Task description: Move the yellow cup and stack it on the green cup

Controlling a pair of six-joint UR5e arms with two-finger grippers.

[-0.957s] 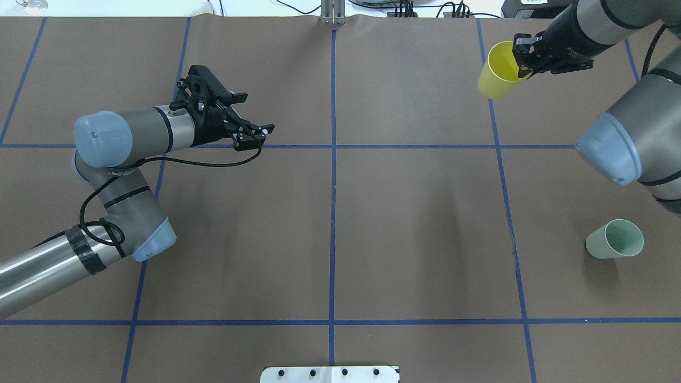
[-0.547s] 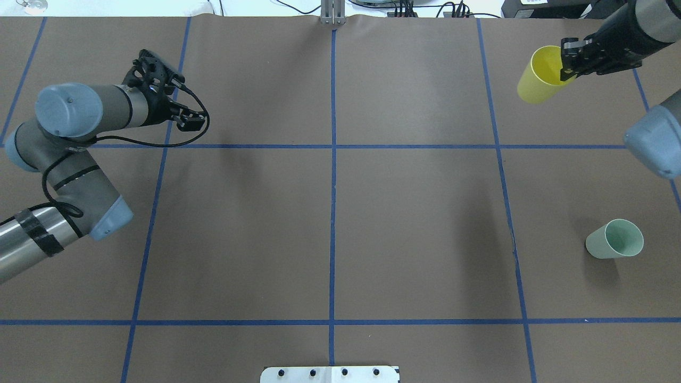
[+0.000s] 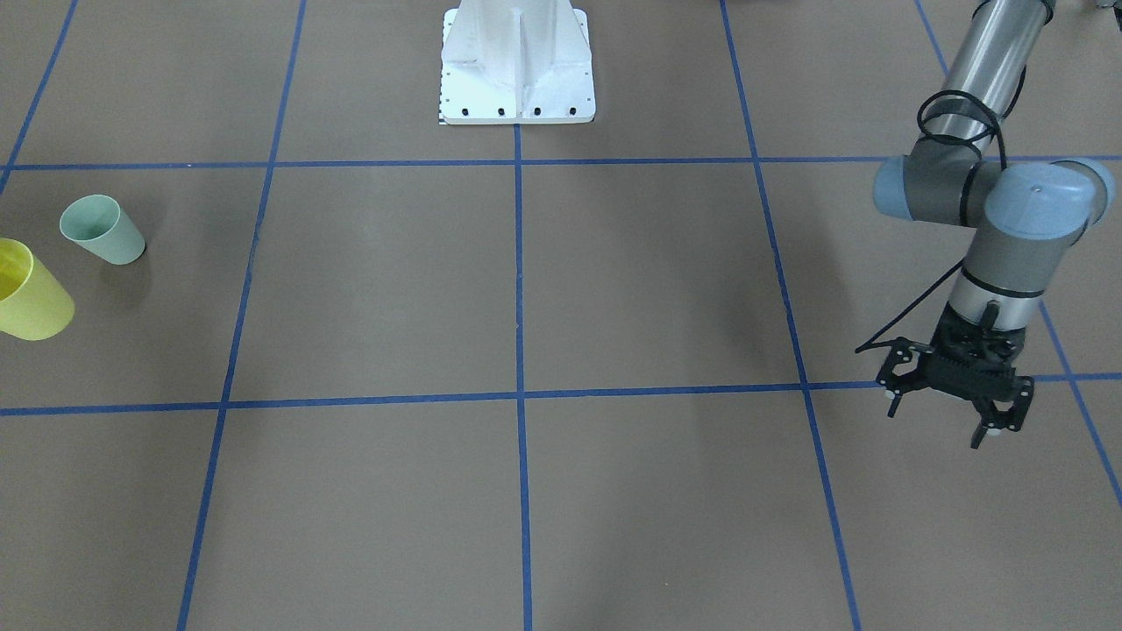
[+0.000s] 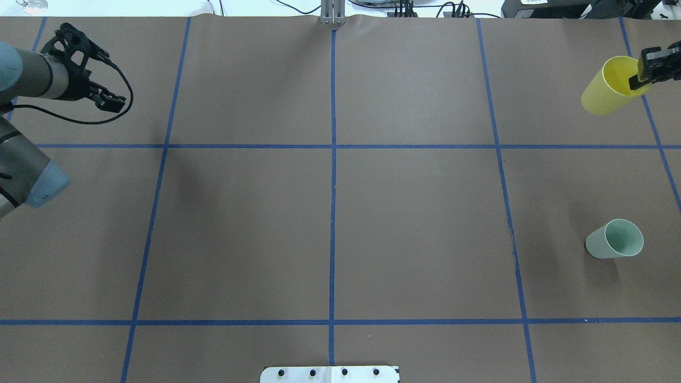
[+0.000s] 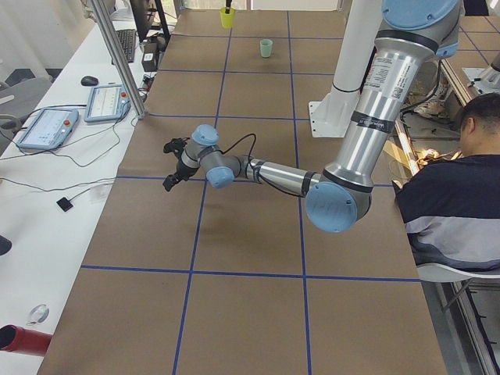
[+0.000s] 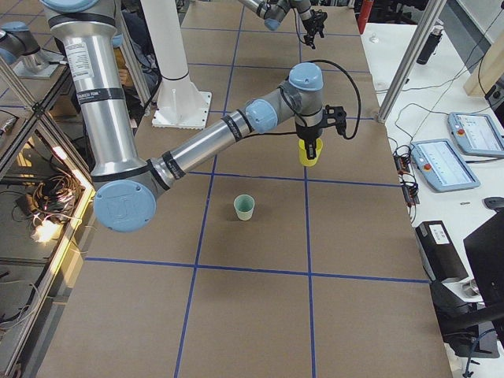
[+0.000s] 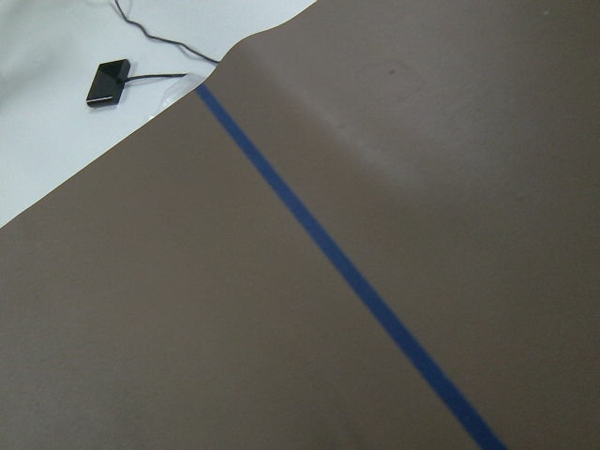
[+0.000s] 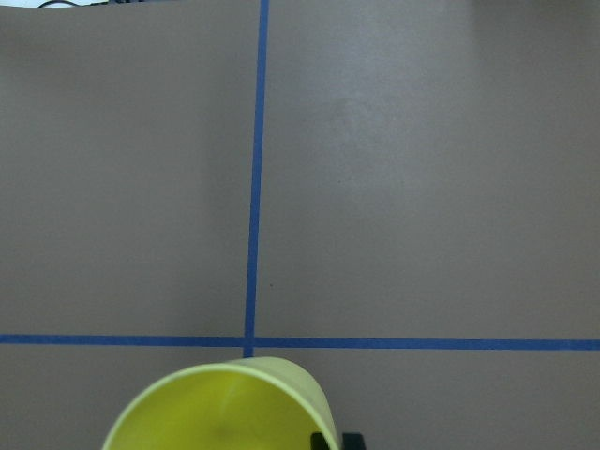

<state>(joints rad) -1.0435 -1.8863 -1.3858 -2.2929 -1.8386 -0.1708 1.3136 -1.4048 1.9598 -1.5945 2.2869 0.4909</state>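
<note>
Brown paper, blue grid — yellow cup held by the right gripper.

From my desk I see the table [image 4: 415,223] covered in brown paper and crossed by blue tape lines [image 4: 333,159]. A white bench with control tablets [image 5: 48,127] runs along the side opposite the robot, and a person [image 5: 457,191] sits beside the robot. The right gripper [image 4: 639,75] is clamped on the rim of the yellow cup [image 4: 604,98], one finger inside it, at the far right corner. The green cup [image 4: 614,240] stands upright on the paper, well apart and nearer the robot's base. The left gripper [image 3: 936,419] hangs spread and empty.
</note>
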